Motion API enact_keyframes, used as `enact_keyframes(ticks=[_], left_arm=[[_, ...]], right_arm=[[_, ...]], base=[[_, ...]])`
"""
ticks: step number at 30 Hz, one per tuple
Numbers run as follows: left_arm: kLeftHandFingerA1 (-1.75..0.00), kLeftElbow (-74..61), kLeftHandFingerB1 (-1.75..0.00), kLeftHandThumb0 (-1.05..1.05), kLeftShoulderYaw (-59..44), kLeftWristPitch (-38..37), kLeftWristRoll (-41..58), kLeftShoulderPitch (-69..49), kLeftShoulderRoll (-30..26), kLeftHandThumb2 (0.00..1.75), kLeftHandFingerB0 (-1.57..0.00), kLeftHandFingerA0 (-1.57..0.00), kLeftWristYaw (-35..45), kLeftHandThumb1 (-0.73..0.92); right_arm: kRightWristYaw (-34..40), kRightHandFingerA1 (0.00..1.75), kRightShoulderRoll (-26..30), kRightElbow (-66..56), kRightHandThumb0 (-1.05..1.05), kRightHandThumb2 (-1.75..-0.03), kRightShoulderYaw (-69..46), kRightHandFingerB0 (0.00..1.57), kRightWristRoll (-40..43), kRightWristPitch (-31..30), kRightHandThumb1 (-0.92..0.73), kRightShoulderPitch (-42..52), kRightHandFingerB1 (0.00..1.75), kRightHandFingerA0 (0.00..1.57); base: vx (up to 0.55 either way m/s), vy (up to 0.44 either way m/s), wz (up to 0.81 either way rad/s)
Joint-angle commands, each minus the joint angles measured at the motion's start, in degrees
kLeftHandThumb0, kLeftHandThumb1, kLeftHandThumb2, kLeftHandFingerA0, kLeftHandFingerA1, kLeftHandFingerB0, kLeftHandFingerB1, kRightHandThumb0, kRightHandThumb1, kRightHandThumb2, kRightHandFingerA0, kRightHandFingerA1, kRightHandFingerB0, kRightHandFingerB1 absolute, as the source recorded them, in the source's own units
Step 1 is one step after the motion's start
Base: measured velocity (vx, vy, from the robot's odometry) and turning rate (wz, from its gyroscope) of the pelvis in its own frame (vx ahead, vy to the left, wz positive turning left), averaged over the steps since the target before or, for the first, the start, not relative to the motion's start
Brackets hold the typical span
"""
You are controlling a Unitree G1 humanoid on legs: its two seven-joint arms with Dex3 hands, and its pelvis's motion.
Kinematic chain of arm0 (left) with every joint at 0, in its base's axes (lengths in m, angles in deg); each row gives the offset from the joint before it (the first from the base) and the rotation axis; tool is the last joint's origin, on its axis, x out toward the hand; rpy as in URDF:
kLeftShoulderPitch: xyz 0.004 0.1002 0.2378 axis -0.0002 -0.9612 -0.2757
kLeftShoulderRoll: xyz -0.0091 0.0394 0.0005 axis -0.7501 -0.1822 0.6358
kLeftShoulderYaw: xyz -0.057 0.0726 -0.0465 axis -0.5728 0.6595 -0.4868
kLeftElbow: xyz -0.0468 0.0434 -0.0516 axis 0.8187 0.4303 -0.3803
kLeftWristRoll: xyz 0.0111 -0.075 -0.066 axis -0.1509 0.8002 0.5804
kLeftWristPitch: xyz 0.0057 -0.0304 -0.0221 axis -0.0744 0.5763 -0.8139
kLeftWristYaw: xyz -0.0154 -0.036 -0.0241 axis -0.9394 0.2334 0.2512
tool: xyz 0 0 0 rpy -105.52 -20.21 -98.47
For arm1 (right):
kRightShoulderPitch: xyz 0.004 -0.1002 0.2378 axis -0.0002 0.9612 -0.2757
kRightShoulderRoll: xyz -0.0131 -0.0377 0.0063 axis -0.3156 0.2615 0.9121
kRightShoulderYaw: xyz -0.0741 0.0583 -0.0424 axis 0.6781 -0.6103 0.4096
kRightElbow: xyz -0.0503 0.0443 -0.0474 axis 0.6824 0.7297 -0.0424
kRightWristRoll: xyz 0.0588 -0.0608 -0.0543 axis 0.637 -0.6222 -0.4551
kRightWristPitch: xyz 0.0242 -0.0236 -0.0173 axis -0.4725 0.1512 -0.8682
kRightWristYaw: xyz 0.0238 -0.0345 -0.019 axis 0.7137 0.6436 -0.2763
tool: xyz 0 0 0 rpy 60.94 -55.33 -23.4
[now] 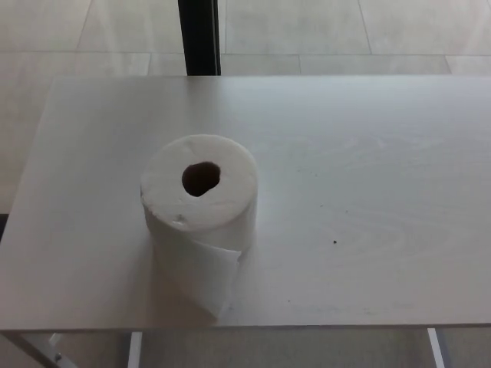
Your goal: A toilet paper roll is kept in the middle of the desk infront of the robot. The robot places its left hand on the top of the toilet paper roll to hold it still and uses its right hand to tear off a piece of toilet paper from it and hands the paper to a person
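- Robot hand status: neither the left nor the right robot hand appeared in the head view, so their opening and any hold on an object could not be determined.
- Toilet paper roll (199, 201): it stood upright on one flat end, roughly midway between the far and near edges of the desk (368, 192) and somewhat toward the left edge.
- Its cardboard core (201, 178) faced up and was unobstructed.
- Loose tail (209, 277): a free sheet hung from the roll's near side and reached down onto the desk surface, ending close to the near edge. Its lower corner pointed toward the near edge.
- Desk surface: it was pale and bare apart from a small dark speck (334, 242) to the right of the roll, well apart from it.
- Surroundings: a dark vertical post (199, 37) stood beyond the far edge. No person was visible.
- Step in hand: judged from the layout, the task was at its opening stage. The roll was unheld, the tail was attached, and no sheet had been torn.
- Next move, left side: the left robot hand would need to come in over the left part of the desk and settle flat on the roll's top face, pressing straight down so the roll did not tip or slide.
- Next move, right side: the right robot hand would then need to reach the loose tail at the near side, pinch it, and pull across a perforation.
- Caution: the tail lay near the near edge, so the approach would likely need to be low and from the right.
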Motion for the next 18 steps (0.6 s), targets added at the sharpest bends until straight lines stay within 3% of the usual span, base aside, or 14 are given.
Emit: enact_keyframes(ticks=[1,13,14,15,16,17,18], left_arm=[[-0.62,1.3,-0.55,-0.67,-0.5,-3.1,2.2,0.0,-1.7,1.05,-0.32,-0.39,4.5,0.64],[-0.62,2.3,-0.55,-0.67,0.3,-3.7,2.1,0.4,-1.3,1.05,-0.32,-0.39,4.6,0.64],[-0.76,-9.0,-0.59,-0.76,-10.9,-0.8,11.3,9.9,-13.0,0.65,-0.41,-0.55,6.6,0.86],[-0.74,-11.7,-0.60,-0.79,-12.3,-0.3,11.9,11.4,-15.7,0.66,-0.34,-0.54,8.1,0.89],[-0.73,-14.9,-0.61,-0.81,-13.3,0.5,11.8,13.4,-17.8,0.66,-0.30,-0.52,9.1,0.88],[-0.73,-16.3,-0.61,-0.81,-13.8,1.0,11.6,14.2,-18.3,0.66,-0.30,-0.52,9.4,0.88],[-0.73,-17.3,-0.64,-0.76,-14.6,1.3,12.3,15.4,-18.7,1.08,-0.34,-0.49,9.9,0.65]], right_arm=[[-3.8,0.62,1.3,1.8,-0.76,-0.68,-0.9,0.34,3.0,4.3,-0.50,-0.2,0.47,0.35],[-4.2,0.62,2.0,3.4,-0.76,-0.68,-0.4,0.34,3.8,5.5,-0.50,0.1,0.47,0.35],[-3.0,0.59,3.1,-6.5,-0.78,-0.89,-8.6,0.06,13.5,-0.9,-0.48,-10.1,0.45,0.15],[-3.5,0.62,2.9,-9.5,-0.80,-0.60,-10.7,0.09,15.8,-1.6,-0.61,-11.6,0.44,0.17],[-2.2,0.63,1.4,-16.3,-0.81,-0.88,-12.4,0.13,17.4,-0.9,-0.46,-11.6,0.51,0.20],[-1.5,0.63,0.6,-19.3,-0.81,-0.88,-13.3,0.13,17.6,-1.0,-0.46,-11.5,0.51,0.20],[-1.7,0.62,-0.3,-23.2,-0.82,-0.60,-14.1,0.16,18.4,-1.1,-0.61,-10.9,0.44,0.18]], base=[[0.00,0.000,0.00],[0.00,0.000,0.00],[0.00,0.000,0.00],[0.00,0.000,0.06],[0.00,0.000,0.00],[0.00,0.000,0.00],[0.00,0.000,0.00]])
